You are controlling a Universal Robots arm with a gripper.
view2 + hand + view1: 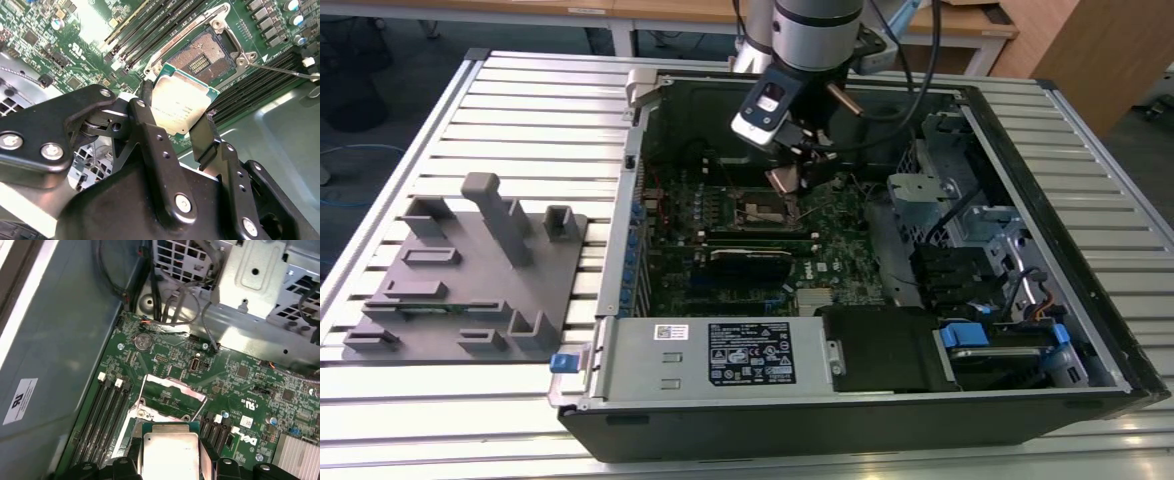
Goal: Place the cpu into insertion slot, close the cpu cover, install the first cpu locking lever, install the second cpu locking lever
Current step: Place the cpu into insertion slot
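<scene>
My gripper (pixel 787 172) hangs inside the open computer case, shut on the cpu (pixel 783 182), a flat square chip with a silver-grey top. It holds the cpu tilted, a little above and beside the insertion slot (pixel 767 210). In the second wrist view the black fingers (pixel 145 100) clamp two opposite edges of the cpu (pixel 182 102), and the bare insertion slot (pixel 205 52) with its silvery rim lies just beyond. A thin locking lever (pixel 280 70) stands out beside it. In the first wrist view the cpu (pixel 170 455) is in front of the raised cpu cover (pixel 172 385).
Long black memory slots (pixel 150 30) flank the socket on the green board (pixel 240 375). A metal drive cage (pixel 934 200) and cables (pixel 165 305) fill the case's side. The power supply (pixel 720 350) sits at the case's front. A grey fixture plate (pixel 467 270) lies on the table outside.
</scene>
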